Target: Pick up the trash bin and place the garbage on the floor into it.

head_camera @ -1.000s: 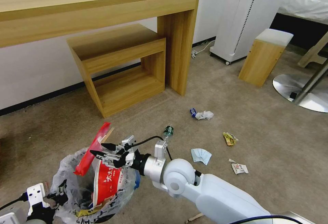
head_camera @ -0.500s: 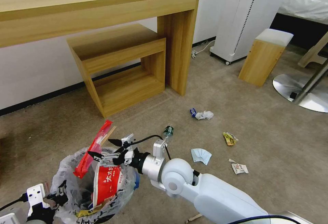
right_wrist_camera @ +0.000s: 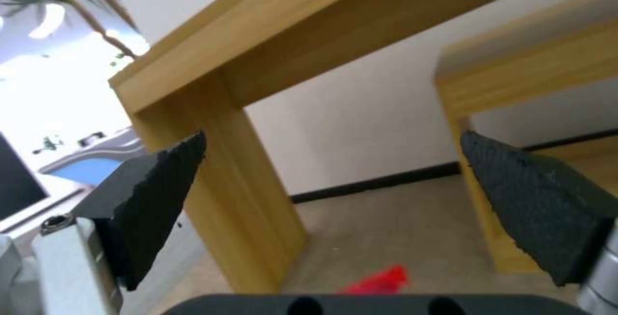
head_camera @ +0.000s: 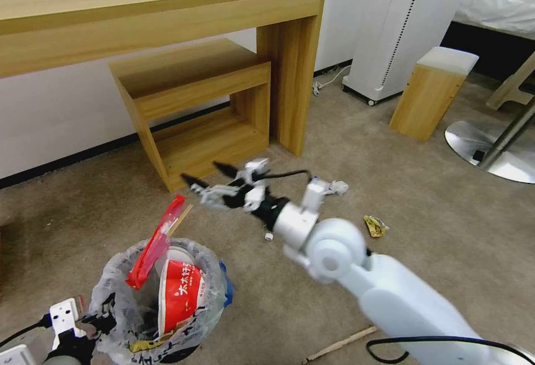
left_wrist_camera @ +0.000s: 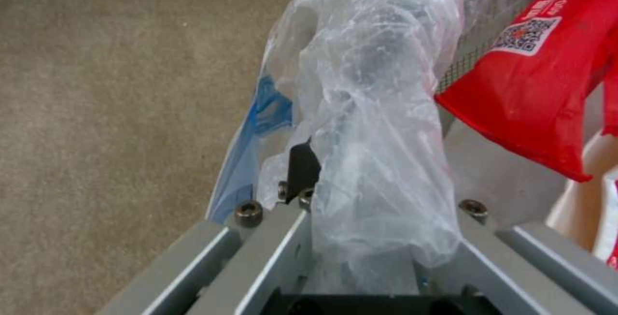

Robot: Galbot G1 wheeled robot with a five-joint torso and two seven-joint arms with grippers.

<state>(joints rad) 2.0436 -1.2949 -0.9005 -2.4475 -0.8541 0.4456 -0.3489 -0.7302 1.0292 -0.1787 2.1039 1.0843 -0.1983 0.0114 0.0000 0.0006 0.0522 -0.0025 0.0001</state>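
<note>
We see the right hand (head_camera: 204, 172) raised in mid-air above the floor (head_camera: 278, 309), its two black fingers (right_wrist_camera: 154, 199) spread wide with nothing between them, pointing toward the low wooden shelf unit (head_camera: 195, 108) that stands under the long desk (head_camera: 156, 8). Below it and nearer the robot, the trash bin (head_camera: 161, 298) hangs at the lower left of the head view, its crinkly plastic bag (left_wrist_camera: 380, 126) pinched at the rim by the left hand (head_camera: 92, 323), pressed together on the plastic. Inside the bin stand a red-white paper bowl (head_camera: 179, 295) and a red wrapper (head_camera: 156, 242), the wrapper sticking up past the rim. On the carpet beyond the right arm lie a crumpled tissue (head_camera: 337, 187) and a yellow wrapper (head_camera: 375, 225), well apart from the bin; a wooden stick (head_camera: 340, 345) lies near the arm's base.
</note>
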